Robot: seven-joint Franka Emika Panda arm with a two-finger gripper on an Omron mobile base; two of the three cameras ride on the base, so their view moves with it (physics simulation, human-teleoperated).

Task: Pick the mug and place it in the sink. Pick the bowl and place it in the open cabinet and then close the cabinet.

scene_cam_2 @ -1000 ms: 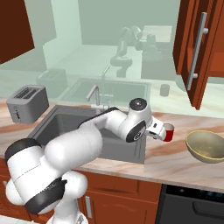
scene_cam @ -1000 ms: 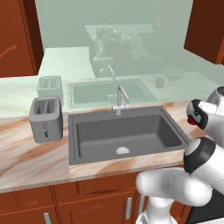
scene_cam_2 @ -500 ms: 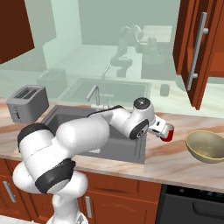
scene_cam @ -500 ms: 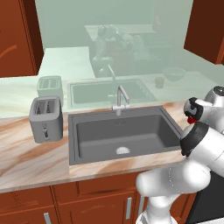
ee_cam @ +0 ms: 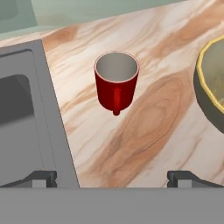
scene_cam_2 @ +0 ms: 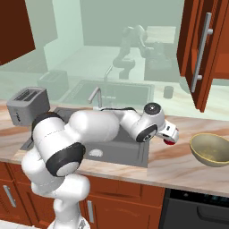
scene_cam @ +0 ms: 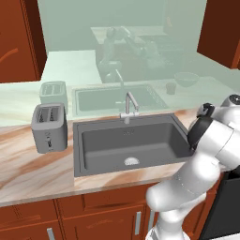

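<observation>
The small red mug [ee_cam: 116,83] stands upright on the marble counter, its handle turned toward the camera. It stands between the sink [ee_cam: 48,109] and the bowl [ee_cam: 214,87]. My gripper [ee_cam: 113,177] hovers above the mug, open, with nothing between its fingertips. In the right base view the gripper [scene_cam_2: 172,134] covers most of the mug [scene_cam_2: 169,142], and the olive-tan bowl [scene_cam_2: 212,150] sits to its right. The dark grey sink [scene_cam: 131,140] is recessed in the counter. The wall cabinet [scene_cam_2: 199,49] hangs above the bowl with its door swung open.
A silver toaster [scene_cam: 48,127] stands on the counter left of the sink. The faucet [scene_cam: 127,105] rises behind the basin. A dark oven front [scene_cam_2: 192,210] sits below the counter at the right. The arm stretches across the sink's front right corner.
The arm has swung a little further right, bringing the hand over the mug. The jaws stayed open and the mug and bowl have not moved.
</observation>
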